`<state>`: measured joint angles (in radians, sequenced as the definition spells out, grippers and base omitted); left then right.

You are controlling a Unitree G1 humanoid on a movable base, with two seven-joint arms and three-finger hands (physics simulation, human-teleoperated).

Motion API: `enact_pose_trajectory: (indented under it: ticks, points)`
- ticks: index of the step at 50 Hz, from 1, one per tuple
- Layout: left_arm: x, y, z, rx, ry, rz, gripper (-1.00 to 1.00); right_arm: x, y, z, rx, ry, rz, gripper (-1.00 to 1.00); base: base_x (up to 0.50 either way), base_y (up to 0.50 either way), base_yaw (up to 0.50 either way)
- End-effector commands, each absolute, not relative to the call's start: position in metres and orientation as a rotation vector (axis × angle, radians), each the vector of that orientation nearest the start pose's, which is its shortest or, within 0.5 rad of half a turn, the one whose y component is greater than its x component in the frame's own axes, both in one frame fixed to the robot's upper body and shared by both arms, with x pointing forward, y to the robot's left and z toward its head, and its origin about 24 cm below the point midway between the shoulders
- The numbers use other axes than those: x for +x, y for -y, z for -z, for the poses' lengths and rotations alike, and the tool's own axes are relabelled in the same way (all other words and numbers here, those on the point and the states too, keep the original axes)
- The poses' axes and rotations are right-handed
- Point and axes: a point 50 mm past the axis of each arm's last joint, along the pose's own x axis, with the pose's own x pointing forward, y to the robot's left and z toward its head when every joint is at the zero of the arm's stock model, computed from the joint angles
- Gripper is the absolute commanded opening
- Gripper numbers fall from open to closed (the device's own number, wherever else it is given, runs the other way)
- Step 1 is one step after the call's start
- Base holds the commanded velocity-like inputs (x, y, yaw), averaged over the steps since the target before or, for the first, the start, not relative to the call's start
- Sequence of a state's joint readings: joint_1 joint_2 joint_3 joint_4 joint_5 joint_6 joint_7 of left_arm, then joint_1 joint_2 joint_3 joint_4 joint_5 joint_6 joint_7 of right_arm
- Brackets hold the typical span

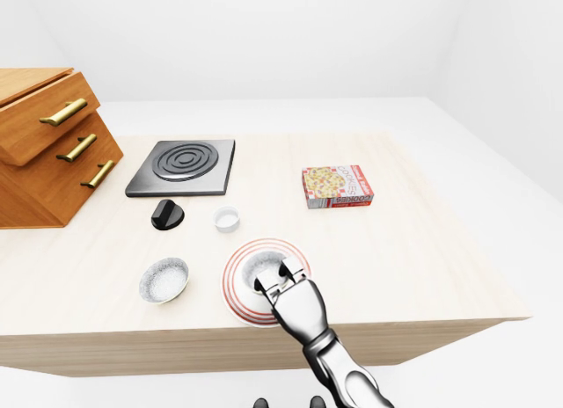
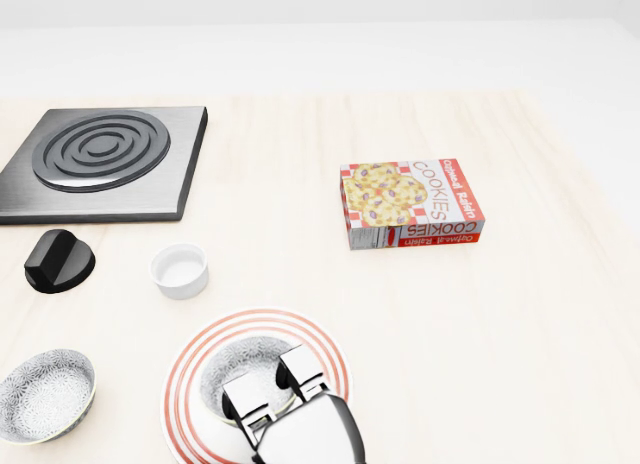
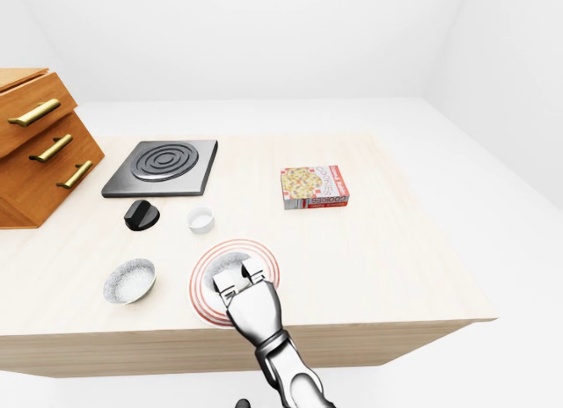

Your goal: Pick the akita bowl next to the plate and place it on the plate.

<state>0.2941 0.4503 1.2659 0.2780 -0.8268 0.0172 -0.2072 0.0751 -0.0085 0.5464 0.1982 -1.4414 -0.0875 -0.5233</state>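
Bowl (image 2: 245,369) sitting inside the red-ringed plate (image 2: 190,384), already at its goal. Right hand (image 2: 285,399) over the bowl's near rim, fingers (image 2: 300,369) hooked on that rim; grip tightness impossible to tell. Second bowl (image 2: 45,394) left of plate.

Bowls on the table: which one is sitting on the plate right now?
The patterned bowl under the right hand, resting on the red-ringed plate. The matching bowl and the small plain white bowl sit on bare table.
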Motion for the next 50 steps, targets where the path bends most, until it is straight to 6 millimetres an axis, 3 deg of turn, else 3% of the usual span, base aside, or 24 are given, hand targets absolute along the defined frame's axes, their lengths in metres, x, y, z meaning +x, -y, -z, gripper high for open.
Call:
enact_pose_trajectory:
  ticks: [1, 12, 16, 28, 50]
  points:
    - [0.016, -0.462, -0.096, -0.275, 0.346, -1.076, 1.0, 0.192, 0.012, -0.004, -1.35, 0.64, -0.306, -1.0, 0.0, 0.0, 0.0]
    - [0.016, -0.462, -0.096, -0.275, 0.346, -1.075, 1.0, 0.192, 0.012, -0.002, -1.355, 0.637, -0.313, -1.0, 0.0, 0.0, 0.0]
    - [0.018, -0.462, -0.095, -0.274, 0.344, -1.072, 1.0, 0.205, 0.011, 0.001, -1.377, 0.62, -0.315, -1.0, 0.0, 0.0, 0.0]
    - [0.02, -0.461, -0.094, -0.273, 0.343, -1.068, 1.0, 0.215, 0.012, -0.004, -1.395, 0.635, -0.287, -1.0, 0.0, 0.0, 0.0]
    - [0.019, -0.461, -0.095, -0.273, 0.343, -1.068, 1.0, 0.216, 0.015, 0.008, -1.43, 0.596, -0.325, -1.0, 0.0, 0.0, 0.0]
